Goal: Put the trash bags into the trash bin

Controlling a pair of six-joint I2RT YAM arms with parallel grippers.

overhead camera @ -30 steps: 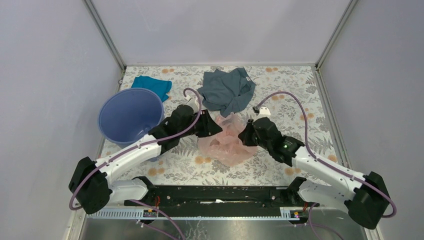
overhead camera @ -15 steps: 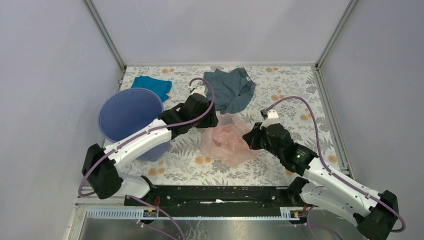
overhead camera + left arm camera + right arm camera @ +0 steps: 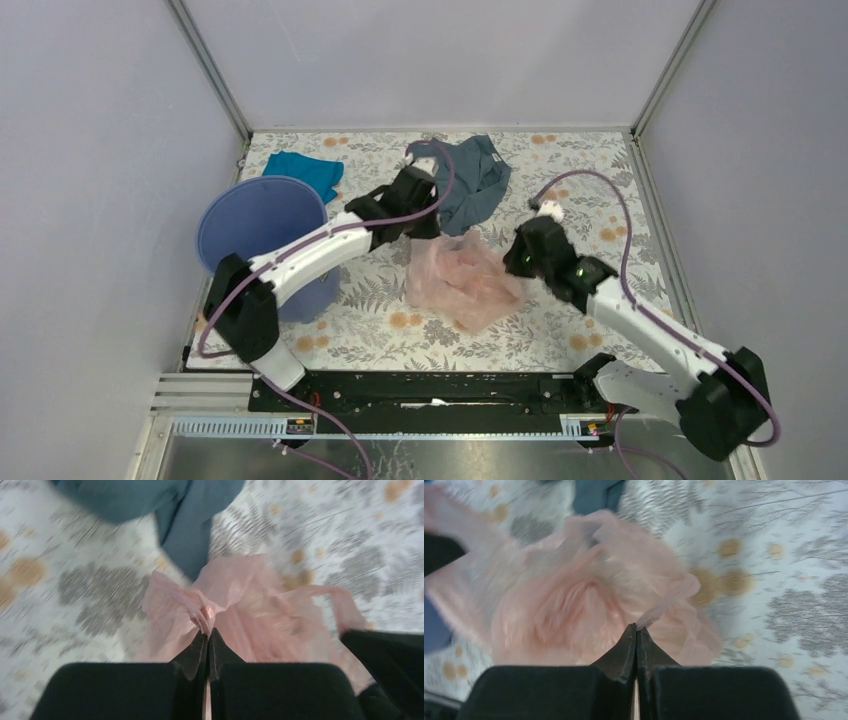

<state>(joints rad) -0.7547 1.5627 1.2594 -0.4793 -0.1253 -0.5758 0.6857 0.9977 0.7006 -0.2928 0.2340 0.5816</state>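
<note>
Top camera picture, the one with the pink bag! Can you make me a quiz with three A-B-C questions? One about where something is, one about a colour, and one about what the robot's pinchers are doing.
1. What colour is the bucket?
A. red
B. blue-violet
C. yellow

2. Where is the pink bag?
A. over the table, between the left gripper and the right gripper
B. inside the bucket
C. behind the bucket

3. What are the two grippers doing?
A. both wide open
B. both shut on nothing
C. both shut on the pink bag

Answers:
1 B, the top view shows a blue-violet rim and inside.
2 A, the bag is held up over the flowered table to the right of the bucket, with an arm at each side.
3 C, each wrist view shows the fingertips closed with pink film pinched between them.
</note>
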